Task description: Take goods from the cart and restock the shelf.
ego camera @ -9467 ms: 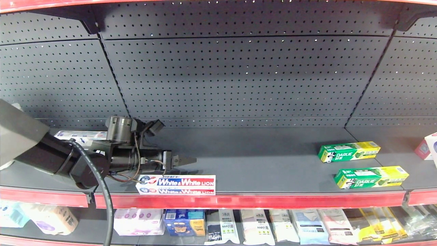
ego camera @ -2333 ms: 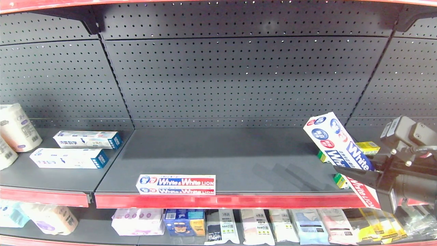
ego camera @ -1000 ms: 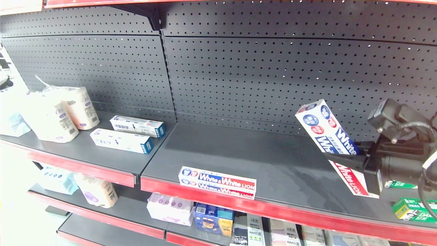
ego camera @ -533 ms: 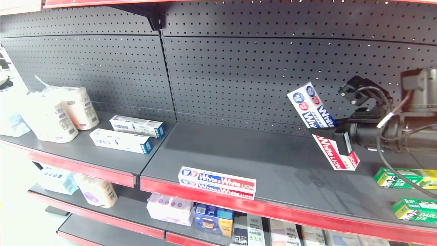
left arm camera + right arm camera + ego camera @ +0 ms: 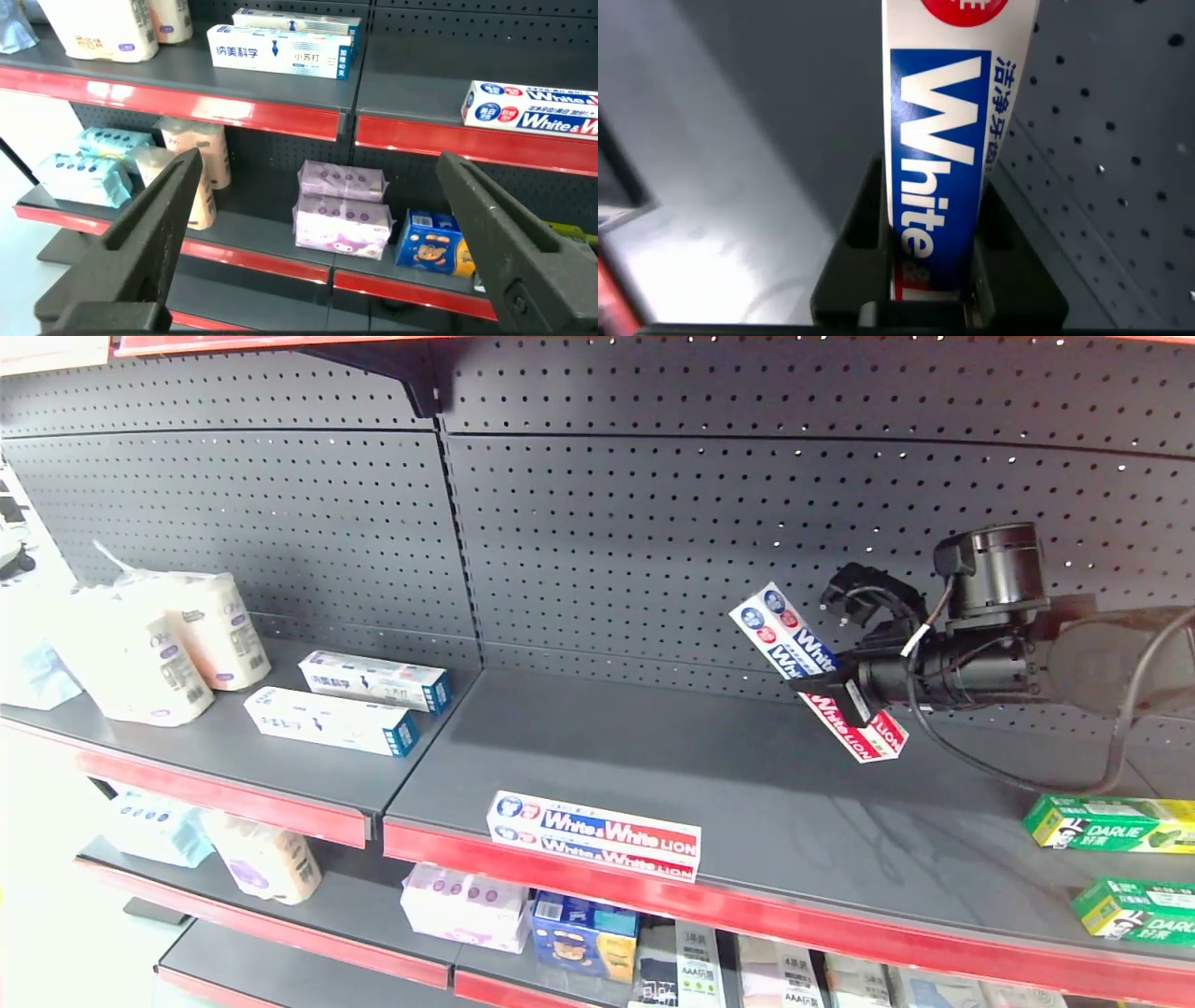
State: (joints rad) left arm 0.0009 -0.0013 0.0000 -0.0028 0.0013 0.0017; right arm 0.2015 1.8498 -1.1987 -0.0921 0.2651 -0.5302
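My right gripper is shut on a white, blue and red toothpaste box, held tilted in the air above the back of the middle shelf board, close to the pegboard. The right wrist view has that box clamped between the two black fingers. A matching toothpaste box lies flat at the shelf's front edge. My left gripper is open and empty, low in front of the shelves, with the lying box above it.
Two white and blue boxes and tissue packs sit on the left shelf section. Two green boxes lie at the right end. The lower shelf holds tissue packs and a small blue box.
The right arm has carried the held box leftward and deeper over the shelf, a little lower than half a second ago. The head camera turned left between 2.3 s and 1 s ago.
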